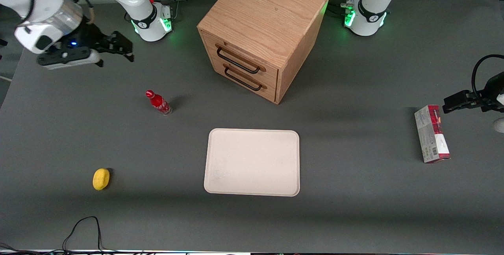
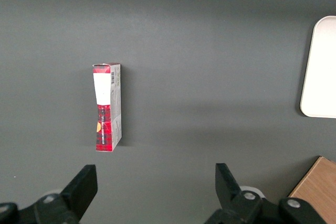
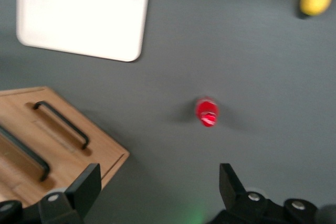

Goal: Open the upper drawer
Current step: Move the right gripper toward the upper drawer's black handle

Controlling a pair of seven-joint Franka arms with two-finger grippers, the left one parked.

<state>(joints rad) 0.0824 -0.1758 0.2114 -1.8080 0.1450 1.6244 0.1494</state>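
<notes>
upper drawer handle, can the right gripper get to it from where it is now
Probably yes. The gripper hangs open above bare table toward the working arm's end, and the upper drawer is shut with its dark bar handle exposed. Nothing stands between them; the red bottle sits nearer the front camera, off that path.

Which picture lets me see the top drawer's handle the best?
The front view: the upper drawer faces the camera, shut, its whole dark handle clear above the lower drawer. The right wrist view shows it blurred and partly cut off. The left wrist view shows none. The tool hangs open, apart from the cabinet.
</notes>
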